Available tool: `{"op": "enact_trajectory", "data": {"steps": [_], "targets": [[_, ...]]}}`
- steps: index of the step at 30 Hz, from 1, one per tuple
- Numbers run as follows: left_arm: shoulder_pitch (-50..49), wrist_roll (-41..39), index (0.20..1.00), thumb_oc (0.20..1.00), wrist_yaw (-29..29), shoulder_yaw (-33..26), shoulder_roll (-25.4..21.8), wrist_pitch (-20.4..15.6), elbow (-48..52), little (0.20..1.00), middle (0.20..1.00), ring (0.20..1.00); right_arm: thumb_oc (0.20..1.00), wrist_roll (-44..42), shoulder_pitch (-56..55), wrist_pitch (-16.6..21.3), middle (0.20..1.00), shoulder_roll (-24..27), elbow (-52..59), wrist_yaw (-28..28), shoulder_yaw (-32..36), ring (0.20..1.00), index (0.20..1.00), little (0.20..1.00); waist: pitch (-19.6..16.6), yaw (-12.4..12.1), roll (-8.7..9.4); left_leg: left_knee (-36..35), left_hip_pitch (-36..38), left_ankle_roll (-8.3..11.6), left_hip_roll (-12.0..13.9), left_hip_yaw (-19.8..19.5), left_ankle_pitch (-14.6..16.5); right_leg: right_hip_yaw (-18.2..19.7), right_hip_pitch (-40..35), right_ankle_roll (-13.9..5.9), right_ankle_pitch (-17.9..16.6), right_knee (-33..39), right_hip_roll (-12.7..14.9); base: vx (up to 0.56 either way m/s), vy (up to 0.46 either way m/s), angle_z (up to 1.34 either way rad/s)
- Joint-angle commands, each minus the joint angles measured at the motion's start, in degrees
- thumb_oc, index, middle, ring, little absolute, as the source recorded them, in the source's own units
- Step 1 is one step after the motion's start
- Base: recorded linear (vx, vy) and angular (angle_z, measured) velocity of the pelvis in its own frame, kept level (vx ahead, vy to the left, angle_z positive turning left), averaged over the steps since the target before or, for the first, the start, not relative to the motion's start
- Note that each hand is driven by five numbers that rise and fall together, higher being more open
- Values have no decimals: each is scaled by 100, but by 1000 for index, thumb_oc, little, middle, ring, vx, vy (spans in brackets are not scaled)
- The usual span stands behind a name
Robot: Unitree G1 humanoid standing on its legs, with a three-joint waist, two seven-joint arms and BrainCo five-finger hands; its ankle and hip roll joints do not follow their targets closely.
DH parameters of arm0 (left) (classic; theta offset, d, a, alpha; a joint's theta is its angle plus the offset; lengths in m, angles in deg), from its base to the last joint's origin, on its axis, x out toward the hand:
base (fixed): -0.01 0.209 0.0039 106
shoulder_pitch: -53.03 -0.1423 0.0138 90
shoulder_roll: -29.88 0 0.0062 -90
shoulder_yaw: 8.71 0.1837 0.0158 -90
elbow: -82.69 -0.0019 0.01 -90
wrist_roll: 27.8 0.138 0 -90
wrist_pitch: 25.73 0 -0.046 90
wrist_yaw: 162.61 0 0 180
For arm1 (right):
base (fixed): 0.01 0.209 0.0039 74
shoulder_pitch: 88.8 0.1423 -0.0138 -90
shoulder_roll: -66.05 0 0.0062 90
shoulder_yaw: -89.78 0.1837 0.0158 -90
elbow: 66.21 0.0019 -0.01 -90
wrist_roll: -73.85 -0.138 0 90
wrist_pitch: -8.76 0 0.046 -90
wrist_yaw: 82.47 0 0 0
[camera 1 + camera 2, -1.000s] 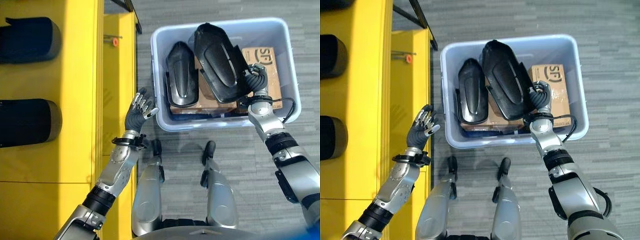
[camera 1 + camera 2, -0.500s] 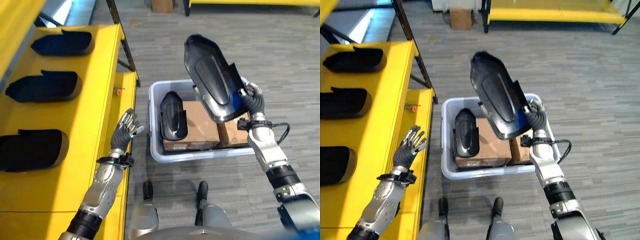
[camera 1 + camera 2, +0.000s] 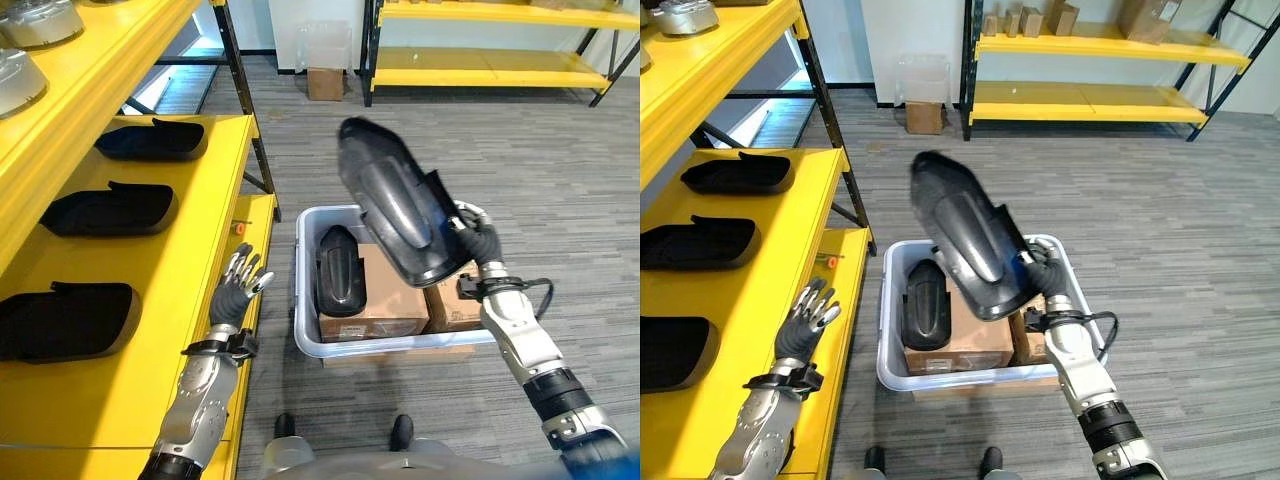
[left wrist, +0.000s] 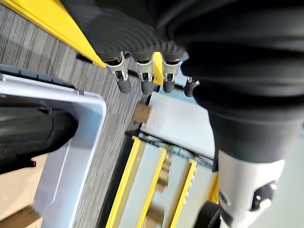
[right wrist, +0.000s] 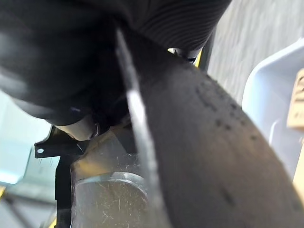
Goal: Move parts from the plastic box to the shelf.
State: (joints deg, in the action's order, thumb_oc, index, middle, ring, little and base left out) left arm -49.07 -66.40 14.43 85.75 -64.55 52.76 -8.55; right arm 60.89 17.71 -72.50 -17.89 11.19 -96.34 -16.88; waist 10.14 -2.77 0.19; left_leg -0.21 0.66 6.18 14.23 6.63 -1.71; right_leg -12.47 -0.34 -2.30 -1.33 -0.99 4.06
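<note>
The right hand [image 3: 484, 243] held a large black part [image 3: 397, 212] up in the air above the plastic box [image 3: 305, 300], its fingers [image 3: 1042, 257] curled round the part's lower edge. The part was a long, smooth, rounded shell, tilted with its narrow end up and away from the robot. A second, smaller black part [image 3: 339, 270] lay in the box's left side on top of one of the brown cardboard cartons [image 3: 386, 290]; no print on them could be read. The box was pale, thin-walled plastic with rounded corners, standing on grey striped carpet just beside the yellow shelf [image 3: 185, 260]. Three dark shells [image 3: 112, 208] rested on that shelf, with bare yellow board nearer the edge. The left hand [image 3: 238, 290] hovered over the shelf's edge, fingers [image 4: 143, 80] straight and spread, holding nothing.
</note>
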Motion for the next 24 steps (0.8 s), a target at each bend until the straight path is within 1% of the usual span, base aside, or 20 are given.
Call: {"op": "enact_trajectory", "data": {"steps": [1, 3, 5, 6, 7, 8, 9, 10, 11, 12, 13, 14, 15, 16, 18, 19, 21, 24], "targets": [[362, 265, 1000, 1000, -137, 82, -75, -228, -70, 1000, 1000, 1000, 200, -332, 1011, 613, 200, 115, 103, -192, 285, 200, 200, 200, 119, -329, -82, -230, -845, 353, 668, -405, -1992, -392, 484, -182, 981, -1472, 436, -208, -142, 45], [372, 264, 1000, 1000, -137, 86, -71, -230, -75, 1000, 1000, 1000, 200, -332, 1017, 614, 200, 121, 100, -192, 289, 200, 200, 200, 100, -317, -102, -214, -898, 348, 680, -434, -2002, -415, 493, -179, 939, -1430, 416, -144, -93, 94], [368, 213, 1000, 1000, -98, 91, -42, -234, -112, 1000, 1000, 1000, 200, -277, 970, 574, 200, 215, 93, -221, 329, 200, 200, 200, 122, -362, -38, 40, -912, 270, 382, -573, -1659, -575, 531, -180, 721, -1161, 527, -211, -145, 111], [350, 284, 1000, 1000, -71, 47, -27, -247, -72, 1000, 1000, 1000, 200, -292, 821, 601, 200, 294, 136, -202, 468, 200, 200, 200, 95, -354, 42, 633, -832, 154, 170, -466, -1218, -846, 528, -144, 503, -822, 644, -279, -209, 47], [337, 310, 1000, 1000, -33, 47, -26, -235, -38, 1000, 1000, 1000, 200, -300, 726, 607, 200, 325, 140, -208, 532, 200, 200, 200, 47, -287, 63, 810, -716, 101, 184, -244, -1004, -1023, 529, -109, 454, -686, 660, -278, -235, 131], [330, 393, 1000, 1000, 3, 49, -25, -237, -8, 1000, 1000, 1000, 200, -291, 640, 624, 200, 332, 144, -221, 585, 200, 200, 200, -5, -180, 84, 1157, -531, 100, 282, 66, -905, -1225, 552, -58, 374, -547, 672, -124, -126, 153], [329, 447, 1000, 1000, -3, 30, -10, -237, -2, 1000, 1000, 1000, 200, -294, 563, 630, 200, 318, 152, -249, 624, 200, 200, 200, -94, -99, 54, 1348, -285, 186, 410, 284, -763, -1334, 528, -90, 446, -475, 655, -86, -81, 144], [359, 415, 1000, 1000, -39, 7, 36, -245, -7, 1000, 1000, 1000, 200, -282, 505, 634, 200, 289, 172, -275, 652, 200, 200, 200, -161, -10, 44, 1614, -25, 254, 593, 564, -822, -1518, 566, -51, 408, -447, 681, -18, -28, 116], [353, 414, 1000, 1000, -41, 4, 36, -245, -9, 1000, 1000, 1000, 200, -278, 498, 632, 200, 286, 178, -278, 646, 200, 200, 200, -155, -4, 31, 1630, -18, 273, 614, 553, -813, -1526, 545, -47, 417, -441, 660, -116, 96, 138], [623, 342, 1000, 1000, -117, 21, 104, -281, -21, 1000, 1000, 1000, 200, -149, 259, 546, 200, 219, 195, -357, 783, 200, 200, 200, -373, 227, -139, 1576, 750, 363, 399, 346, -800, -2044, 638, -97, 288, -475, 805, -107, 188, 144], [660, 401, 1000, 1000, -141, 13, 99, -267, 22, 1000, 1000, 1000, 200, -143, 188, 533, 200, 201, 216, -356, 841, 200, 200, 200, -396, 289, -198, 1281, 879, 307, 193, 220, -562, -2076, 718, -166, 234, -590, 870, -111, 195, 126], [658, 402, 1000, 1000, -142, 13, 99, -267, 23, 1000, 1000, 1000, 200, -143, 186, 532, 200, 202, 219, -356, 842, 200, 200, 200, -395, 291, -196, 1276, 882, 305, 188, 219, -565, -2076, 718, -169, 236, -596, 877, -64, 173, 104], [693, 413, 1000, 1000, -104, 44, 164, -247, 28, 1000, 1000, 1000, 200, -188, 22, 538, 200, 190, 304, -338, 981, 200, 200, 200, -430, 429, -264, 704, 970, 175, 114, 434, -89, -2098, 774, -257, 167, -731, 997, -62, 265, 90], [786, 426, 1000, 1000, -40, 143, 196, -227, -6, 1000, 1000, 1000, 200, -194, -183, 548, 200, 206, 422, -361, 1153, 200, 200, 200, -430, 506, -292, 453, 968, 149, 118, 799, -23, -2234, 780, -341, 47, -860, 1240, -67, 346, 39], [791, 409, 1000, 1000, 3, 200, 187, -228, -7, 1000, 1000, 1000, 200, -184, -321, 554, 200, 167, 478, -402, 1281, 200, 200, 200, -389, 513, -277, 287, 1017, 122, 34, 930, 135, -2345, 751, -441, -115, -959, 1452, -19, 254, 45], [770, 421, 1000, 1000, 28, 207, 175, -228, -3, 1000, 1000, 1000, 200, -159, -361, 550, 200, 135, 508, -420, 1324, 200, 200, 200, -371, 503, -246, 244, 1017, 105, -13, 929, 240, -2347, 751, -511, -183, -946, 1524, -15, 186, 86], [764, 454, 1000, 1000, 50, 218, 125, -203, -5, 1000, 1000, 1000, 200, -109, -429, 536, 200, 119, 520, -469, 1421, 200, 200, 200, -343, 440, -165, 260, 907, 49, -134, 901, 413, -2451, 686, -666, -438, -801, 1722, -28, 166, 59], [632, 572, 1000, 1000, 96, 157, 79, -164, 3, 1000, 1000, 1000, 200, -54, -513, 506, 200, 87, 495, -470, 1499, 200, 200, 200, -302, 313, -37, 95, 836, -41, -328, 799, 669, -2590, 541, -827, -684, -650, 1926, -33, 138, 52]]}}
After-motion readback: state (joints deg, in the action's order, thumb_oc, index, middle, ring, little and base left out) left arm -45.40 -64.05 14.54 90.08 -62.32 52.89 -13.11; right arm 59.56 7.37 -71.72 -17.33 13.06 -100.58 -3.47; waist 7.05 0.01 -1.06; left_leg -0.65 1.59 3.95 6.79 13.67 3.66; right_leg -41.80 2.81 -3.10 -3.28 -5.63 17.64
